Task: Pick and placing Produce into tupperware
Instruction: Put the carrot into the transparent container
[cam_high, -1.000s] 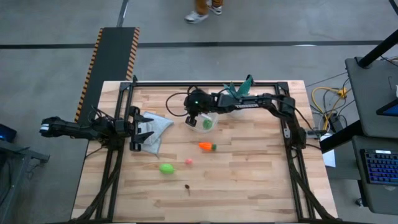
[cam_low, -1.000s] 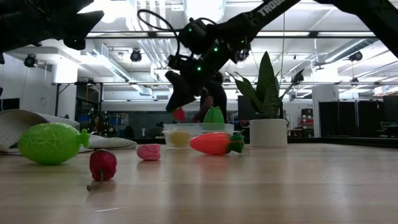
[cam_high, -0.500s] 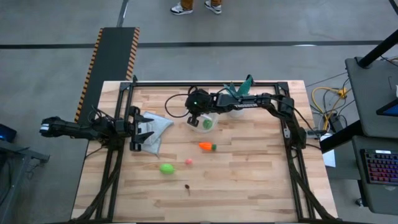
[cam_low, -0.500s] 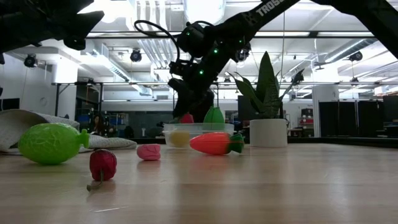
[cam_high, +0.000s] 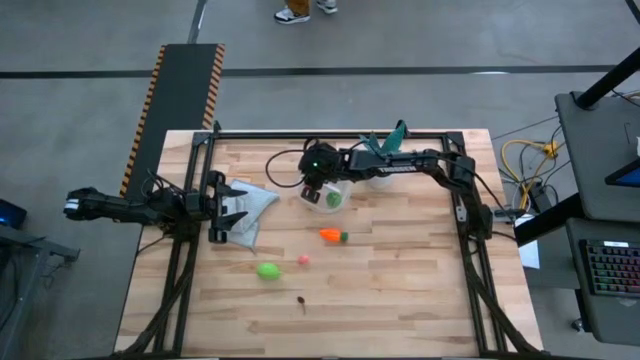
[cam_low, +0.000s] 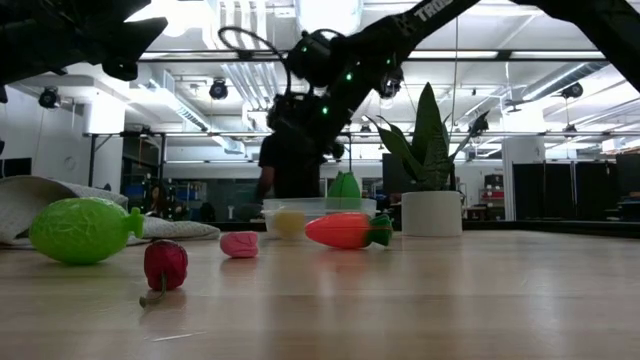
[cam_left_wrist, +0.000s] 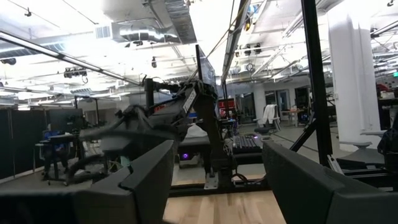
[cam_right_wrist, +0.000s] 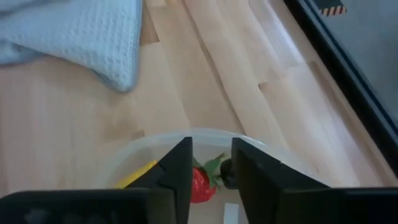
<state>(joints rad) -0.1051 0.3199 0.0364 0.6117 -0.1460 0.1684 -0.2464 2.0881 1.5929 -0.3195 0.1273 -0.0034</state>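
Red strawberry (cam_right_wrist: 200, 183) in the tupperware (cam_right_wrist: 261, 155), between narrowly parted right fingers (cam_right_wrist: 180, 168)

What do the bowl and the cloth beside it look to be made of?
The bowl looks like clear thin plastic: the strawberry and table show through its wall. The cloth looks like pale blue-grey woven fabric, with a waffle texture and soft folds.

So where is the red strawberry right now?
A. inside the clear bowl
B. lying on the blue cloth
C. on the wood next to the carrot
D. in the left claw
A: in the right wrist view the strawberry lies inside the clear bowl, showing in the gap between the right claw fingers, which are parted above it.
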